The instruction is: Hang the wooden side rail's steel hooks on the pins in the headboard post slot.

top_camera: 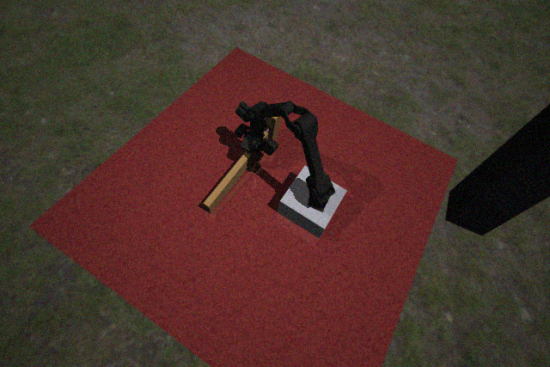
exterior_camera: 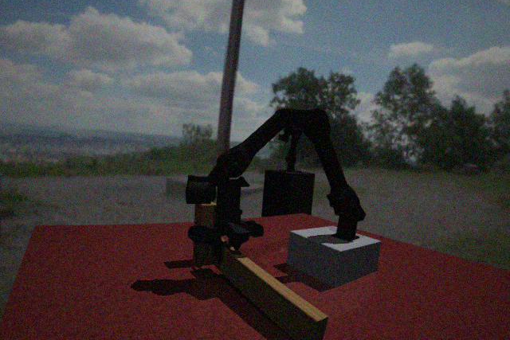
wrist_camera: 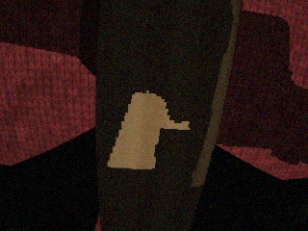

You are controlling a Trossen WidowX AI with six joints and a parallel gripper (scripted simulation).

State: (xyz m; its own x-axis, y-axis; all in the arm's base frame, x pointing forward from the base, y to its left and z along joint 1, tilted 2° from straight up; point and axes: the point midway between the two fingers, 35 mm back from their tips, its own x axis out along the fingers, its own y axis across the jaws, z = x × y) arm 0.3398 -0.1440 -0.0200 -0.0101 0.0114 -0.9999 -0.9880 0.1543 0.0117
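The wooden side rail (top_camera: 226, 181) (exterior_camera: 280, 288) (wrist_camera: 140, 135) runs from under the gripper toward the near side, its far end low at the table. Whether that end touches is hard to tell. My gripper (top_camera: 252, 155) (exterior_camera: 224, 244) is shut on the rail near its post end, with a black finger on each side in the wrist view. The wooden headboard post (top_camera: 276, 128) (exterior_camera: 205, 214) stands upright just beyond the gripper, partly covered by it. The steel hooks, the slot and the pins are hidden or too dark to make out, so I cannot tell whether the hooks sit on the pins.
The arm's base stands on a white-topped grey block (top_camera: 331, 211) (exterior_camera: 319, 259) to the right of the rail. The red table top (top_camera: 177, 274) (exterior_camera: 103, 245) lies under everything, with dark arm shadows around the gripper. A large black shape (top_camera: 497, 194) is at the right edge.
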